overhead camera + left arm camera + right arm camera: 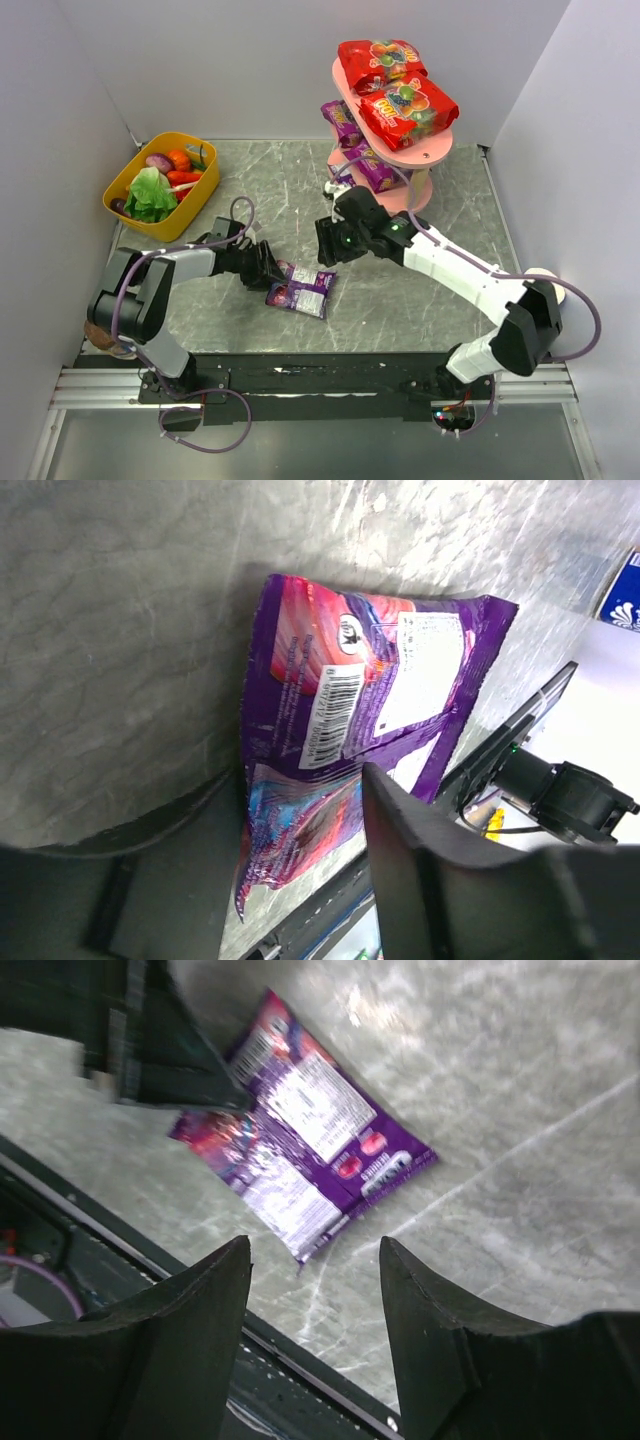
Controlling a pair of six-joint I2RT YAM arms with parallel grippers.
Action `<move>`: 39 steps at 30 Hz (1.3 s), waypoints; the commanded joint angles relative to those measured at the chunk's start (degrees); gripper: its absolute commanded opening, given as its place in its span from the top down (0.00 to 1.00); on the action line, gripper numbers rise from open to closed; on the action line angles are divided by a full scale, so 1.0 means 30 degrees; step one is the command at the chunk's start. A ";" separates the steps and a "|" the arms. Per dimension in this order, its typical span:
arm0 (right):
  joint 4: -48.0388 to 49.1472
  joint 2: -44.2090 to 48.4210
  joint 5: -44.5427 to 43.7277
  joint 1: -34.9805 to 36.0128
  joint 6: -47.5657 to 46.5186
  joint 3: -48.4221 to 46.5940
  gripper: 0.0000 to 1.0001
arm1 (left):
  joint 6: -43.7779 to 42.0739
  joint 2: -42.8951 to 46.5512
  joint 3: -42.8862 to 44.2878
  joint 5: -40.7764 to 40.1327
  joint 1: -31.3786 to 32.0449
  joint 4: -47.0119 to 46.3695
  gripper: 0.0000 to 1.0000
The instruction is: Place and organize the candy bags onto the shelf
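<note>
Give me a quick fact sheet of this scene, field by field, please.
Shelf: pink three-tier stand, back right
Top tier: two red candy bags
Tiers below: purple candy bags
On table: one loose purple bag
Left gripper: open, at the loose bag
Right gripper: open, empty, above the table
Basket: yellow, holding toy vegetables

Robot arms flank a purple candy bag beside a part-stocked shelf.
The left tool [268, 266] sits at the left edge of a single purple candy bag [300, 288] lying on the grey worktop [250, 190]; the right tool [328, 242] hangs just beyond it. Behind, the pink shelf [412, 155] carries two red bags [408, 108] on top and purple ones [345, 120] on its lower tiers. A yellow basket [197, 195] of toy vegetables [152, 192] stands far left.
</note>
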State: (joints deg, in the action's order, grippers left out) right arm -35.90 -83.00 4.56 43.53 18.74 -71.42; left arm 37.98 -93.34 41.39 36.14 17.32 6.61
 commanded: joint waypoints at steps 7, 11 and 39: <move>0.0833 0.2792 0.1056 0.0344 -0.1032 -0.1272 0.38 | -0.0501 -0.0644 -0.0143 -0.0210 0.0261 0.0139 0.75; 0.1155 0.3962 0.2022 0.0373 -0.1237 -0.1447 0.37 | -0.0472 -0.0381 0.0119 -0.0357 0.0261 0.0433 0.97; -0.0366 0.7072 0.2231 0.0344 -0.1970 -0.6487 0.33 | 1.1268 0.1701 0.2170 0.0757 0.1547 -1.0894 0.99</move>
State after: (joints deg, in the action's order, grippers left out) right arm -36.67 -63.51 12.03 44.14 14.13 -87.83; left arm 61.54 -87.11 45.93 38.06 19.25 -11.27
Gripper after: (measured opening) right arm 0.667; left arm 0.031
